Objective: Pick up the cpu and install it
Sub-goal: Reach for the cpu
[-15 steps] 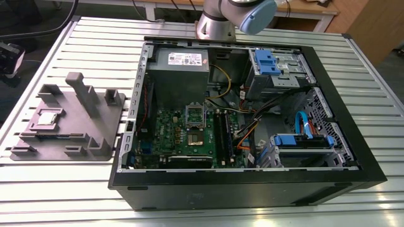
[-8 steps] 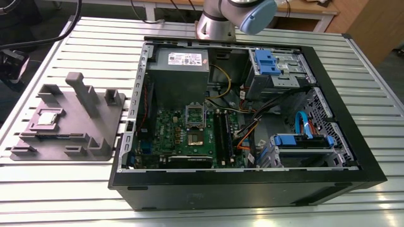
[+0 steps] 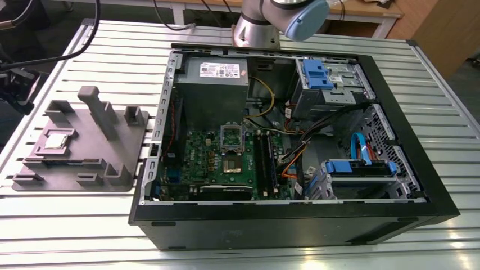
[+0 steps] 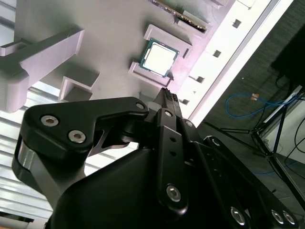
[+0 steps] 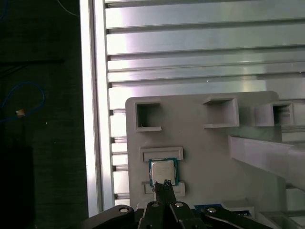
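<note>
The cpu [image 3: 58,139], a small square chip with a silver top, lies in a recess of the grey fixture [image 3: 69,183] on the exterior view's left, outside the computer case. Both wrist views show it still seated there: cpu [image 4: 160,58] and cpu [image 5: 163,171]. My gripper [image 4: 167,94] hangs above the fixture with its black fingertips pressed together, shut and holding nothing. Its tips [image 5: 165,184] appear just beside the chip's edge, apart from it. The open socket [image 3: 231,162] sits on the green board inside the case.
The open black computer case [image 3: 420,169] fills the middle of the slatted metal table [image 3: 90,50]. Inside are a grey power-supply box [image 3: 216,73], black memory slots [image 3: 266,154], cables and blue drive brackets [image 3: 316,73]. A tall post [image 3: 101,109] rises from the fixture.
</note>
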### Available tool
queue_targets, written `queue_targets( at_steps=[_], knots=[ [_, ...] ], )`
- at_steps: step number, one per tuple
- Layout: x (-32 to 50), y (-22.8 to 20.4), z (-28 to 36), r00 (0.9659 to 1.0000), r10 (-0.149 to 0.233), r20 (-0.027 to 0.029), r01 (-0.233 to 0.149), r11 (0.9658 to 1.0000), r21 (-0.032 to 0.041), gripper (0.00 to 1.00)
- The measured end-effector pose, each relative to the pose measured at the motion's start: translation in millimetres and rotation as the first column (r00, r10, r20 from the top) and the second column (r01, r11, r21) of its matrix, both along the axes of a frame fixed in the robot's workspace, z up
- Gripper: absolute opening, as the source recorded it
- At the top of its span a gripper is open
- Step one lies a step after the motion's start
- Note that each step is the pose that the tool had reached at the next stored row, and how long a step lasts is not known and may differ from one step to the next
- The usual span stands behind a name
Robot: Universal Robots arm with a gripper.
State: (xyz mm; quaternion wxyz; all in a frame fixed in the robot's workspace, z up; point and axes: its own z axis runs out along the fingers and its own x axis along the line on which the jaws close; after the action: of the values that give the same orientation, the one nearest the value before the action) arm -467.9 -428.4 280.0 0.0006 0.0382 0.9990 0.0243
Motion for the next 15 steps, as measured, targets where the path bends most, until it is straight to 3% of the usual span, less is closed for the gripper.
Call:
queue_targets(
  at_steps=[15],
  knots=[
    [1.9, -0.1, -27.4, 1.0000, 0.000, -0.0010, 0.000, 1.0000, 0.0000, 0.11]
  ],
)
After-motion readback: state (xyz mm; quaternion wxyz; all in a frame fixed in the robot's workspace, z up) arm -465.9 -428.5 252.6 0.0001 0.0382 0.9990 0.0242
